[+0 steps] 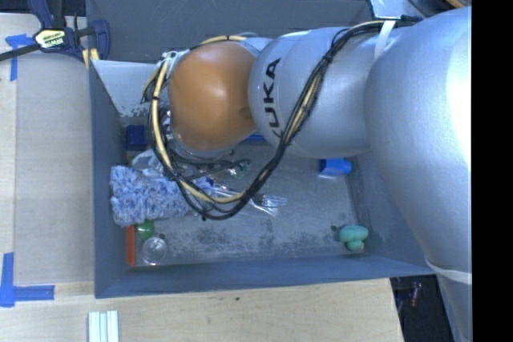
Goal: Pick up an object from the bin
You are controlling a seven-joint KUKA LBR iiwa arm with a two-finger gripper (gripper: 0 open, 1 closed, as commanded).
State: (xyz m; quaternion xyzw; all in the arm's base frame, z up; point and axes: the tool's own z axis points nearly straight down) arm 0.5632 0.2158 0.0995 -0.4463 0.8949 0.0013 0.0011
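Camera view. Counted in bin point(240, 12):
- one knit cloth point(144, 192), blue and white
- one clear wrapper point(268, 203), crinkled
- one orange stick point(131, 245)
- one green bit point(144, 230)
- one clear round piece point(153, 250)
- one teal lump point(351, 236)
- one blue block point(335, 166)
- one dark blue box point(135, 138)

Also one arm point(345, 92), silver, in from right. One orange cover point(210, 96) at its wrist, with yellow and black cables point(240, 200) looped below.

Gripper point(204, 164) low over left-centre of floor, tucked beneath orange cover. Apart or together: cannot tell.

Nearest thing: knit cloth, on left part of floor, just left of and below gripper. Lumpy heap, long axis roughly left to right across picture, no distinct end to point with. Touching gripper or not: cannot tell.

Around it:
- Clear wrapper at cloth's upper edge.
- Dark blue box above cloth, close to left wall, partly behind cables.
- Orange stick below cloth in lower left corner, long axis up and down picture, along left wall.
- Green bit just beside stick's upper end.
- Clear round piece just right of stick.
- Blue block well to right, close under arm.
- Teal lump far right by lower wall, well apart from everything else.

In the way: cover and cables over the spot beneath gripper, cable loop across cloth's right edge.
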